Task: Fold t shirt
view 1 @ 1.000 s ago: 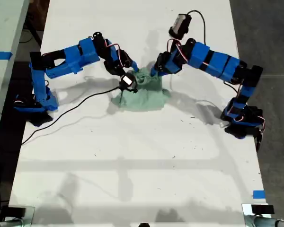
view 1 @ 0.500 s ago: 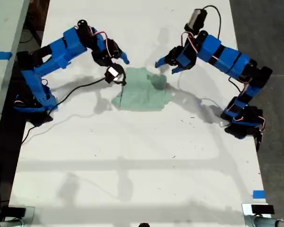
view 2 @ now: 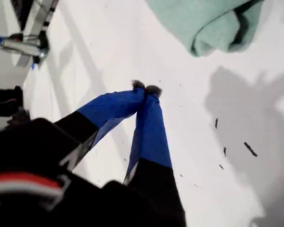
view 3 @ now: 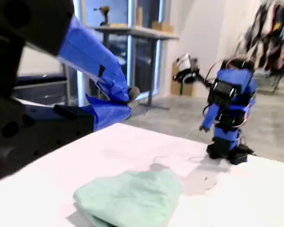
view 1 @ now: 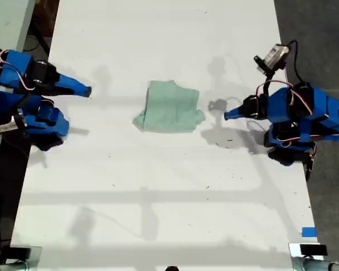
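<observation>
My second claw (view 3: pixel 125 97), tips together, above the t shirt (view 3: pixel 130 198)

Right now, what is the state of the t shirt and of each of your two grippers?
t shirt: folded into a compact bundle, lying on the white table, touched by no gripper.
my first gripper: shut on nothing, apart from the t shirt, on the exterior view's right.
my second gripper: shut on nothing, apart from the t shirt, on the exterior view's left.
</observation>
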You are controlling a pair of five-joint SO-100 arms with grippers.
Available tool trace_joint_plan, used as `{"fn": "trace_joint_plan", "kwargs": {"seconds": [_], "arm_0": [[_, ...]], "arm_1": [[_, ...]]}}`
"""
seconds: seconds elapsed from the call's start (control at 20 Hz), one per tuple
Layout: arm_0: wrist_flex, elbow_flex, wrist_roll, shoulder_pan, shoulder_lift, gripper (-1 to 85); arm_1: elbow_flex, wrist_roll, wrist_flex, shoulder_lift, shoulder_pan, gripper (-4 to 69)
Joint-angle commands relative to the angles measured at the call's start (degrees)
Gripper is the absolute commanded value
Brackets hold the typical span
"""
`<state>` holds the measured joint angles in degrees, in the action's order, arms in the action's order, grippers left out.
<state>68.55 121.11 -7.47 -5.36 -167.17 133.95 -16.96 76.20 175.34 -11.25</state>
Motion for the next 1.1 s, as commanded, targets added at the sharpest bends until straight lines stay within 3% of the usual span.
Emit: {"fn": "trace_joint_plan", "kwargs": {"seconds": [0.0, 0.1, 0.3, 0.35, 0.4, 0.5, 0.55, 0.6, 0.65, 0.75, 0.8, 0.9, 1.05], "arm_0": [[-12.0, 29.3, 0.5, 1.9, -18.9, 0.4], [-15.5, 45.2, 0.6, 4.7, -37.6, 1.5], [-22.6, 57.3, 0.9, 8.8, -39.4, 2.2], [-22.4, 58.8, 3.7, 8.0, -39.4, 2.2], [-20.9, 60.2, 9.9, 6.4, -39.4, 2.6], [-10.9, 61.6, 27.8, 1.1, -39.4, 8.1], [-9.8, 63.3, 26.9, -2.6, -39.4, 15.0], [-8.8, 63.5, 21.5, -6.2, -39.4, 20.4], [-7.4, 62.8, 12.1, -10.0, -39.4, 21.3], [-7.6, 62.9, 10.5, -15.5, -39.5, 21.6], [-7.6, 62.9, 10.6, -17.2, -39.5, 21.6], [-7.6, 62.9, 10.6, -19.2, -39.5, 21.6], [-7.6, 62.9, 10.6, -19.5, -39.5, 21.6]], "arm_1": [[16.3, -0.4, -6.1, 20.7, 3.7, -0.4], [23.4, 0.1, -5.0, 25.5, 6.8, -0.4], [31.5, -3.1, -3.8, 25.5, 9.0, -1.5], [34.4, -11.3, -4.2, 25.5, 8.5, -1.5], [36.6, -14.5, -3.5, 25.5, 8.6, -1.6], [40.5, -9.8, -0.4, 25.5, 7.4, -1.8], [42.0, -1.9, 1.4, 25.5, 6.9, -0.8], [42.7, 4.5, 2.9, 25.5, 6.0, -0.7], [42.5, 6.9, 3.0, 25.5, 5.9, -2.7], [42.4, 17.7, 3.4, 25.5, 10.1, -2.2], [42.4, 15.1, 3.4, 25.5, 11.7, -1.7], [42.4, 1.3, 3.4, 25.5, 12.8, -0.8], [42.4, 2.8, 3.4, 25.5, 12.5, -0.6]]}}
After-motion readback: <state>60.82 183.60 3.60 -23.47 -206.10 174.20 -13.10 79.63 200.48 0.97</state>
